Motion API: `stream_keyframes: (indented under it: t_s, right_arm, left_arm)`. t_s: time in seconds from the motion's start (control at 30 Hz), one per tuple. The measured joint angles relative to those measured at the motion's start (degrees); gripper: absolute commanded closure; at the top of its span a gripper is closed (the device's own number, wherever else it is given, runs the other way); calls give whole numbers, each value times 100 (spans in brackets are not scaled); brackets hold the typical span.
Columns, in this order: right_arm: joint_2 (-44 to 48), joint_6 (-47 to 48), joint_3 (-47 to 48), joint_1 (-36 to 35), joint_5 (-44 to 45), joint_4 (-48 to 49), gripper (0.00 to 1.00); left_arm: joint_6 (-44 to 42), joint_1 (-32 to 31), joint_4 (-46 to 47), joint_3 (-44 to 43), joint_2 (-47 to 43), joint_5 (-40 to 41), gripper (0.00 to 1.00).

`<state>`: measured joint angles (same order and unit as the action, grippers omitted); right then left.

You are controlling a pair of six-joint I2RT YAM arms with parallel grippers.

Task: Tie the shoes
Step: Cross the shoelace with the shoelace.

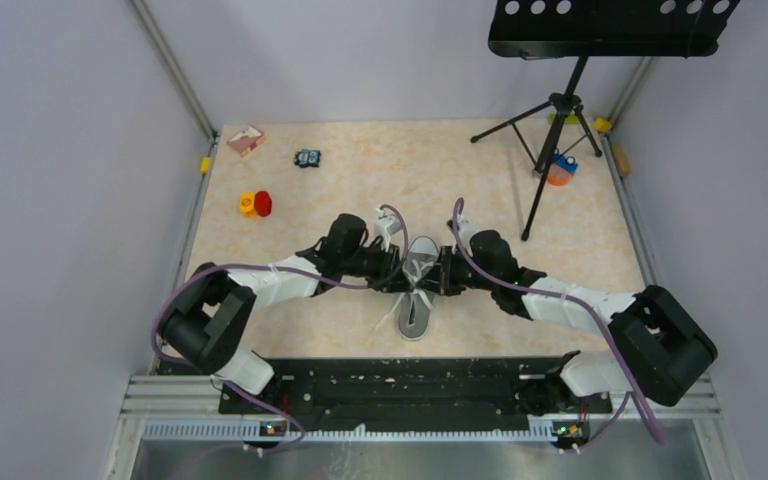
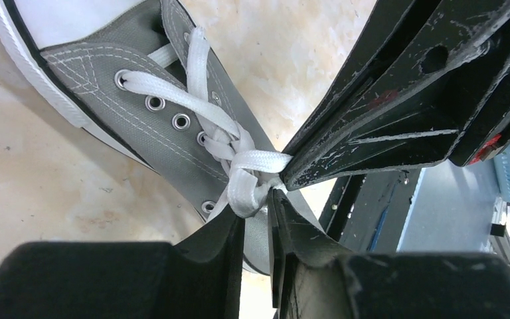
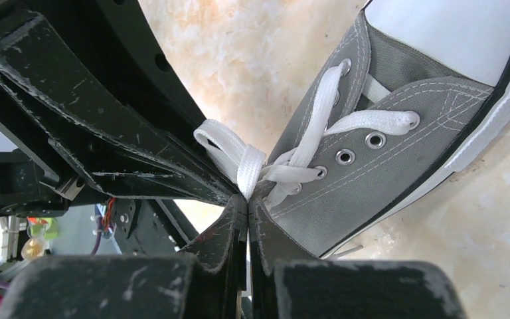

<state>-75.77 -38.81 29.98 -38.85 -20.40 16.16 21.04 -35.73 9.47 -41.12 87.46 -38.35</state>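
A grey canvas sneaker (image 1: pixel 412 318) with a white sole lies at the table's middle front, between the two arms. My left gripper (image 1: pixel 401 272) comes at its lacing from the left, my right gripper (image 1: pixel 439 273) from the right, tips nearly touching. In the left wrist view the left gripper (image 2: pixel 257 199) is closing on a bunched loop of white lace (image 2: pixel 247 189) over the sneaker's eyelet row (image 2: pixel 106 86). In the right wrist view the right gripper (image 3: pixel 247 197) is shut on another loop of lace (image 3: pixel 239 163) beside the sneaker (image 3: pixel 398 173). The laces cross in a knot between the tips.
A black music stand on a tripod (image 1: pixel 560 110) stands at the back right. Small items lie at the back: a red and yellow piece (image 1: pixel 256 204), a card (image 1: pixel 246 139), a dark piece (image 1: pixel 307 158), an orange and blue piece (image 1: pixel 561 170). Purple walls close in both sides.
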Motion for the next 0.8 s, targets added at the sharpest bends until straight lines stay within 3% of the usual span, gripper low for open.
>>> stream_keyframes:
  t_s: [0.5,0.8]
  right_arm:
    - [66,0,0,0,-2,-33,100]
    - [68,2,0,0,-2,-33,100]
  left_arm:
    - [295,-7,157,-7,35,-22,85]
    - [476,-7,258,-7,35,-35,100]
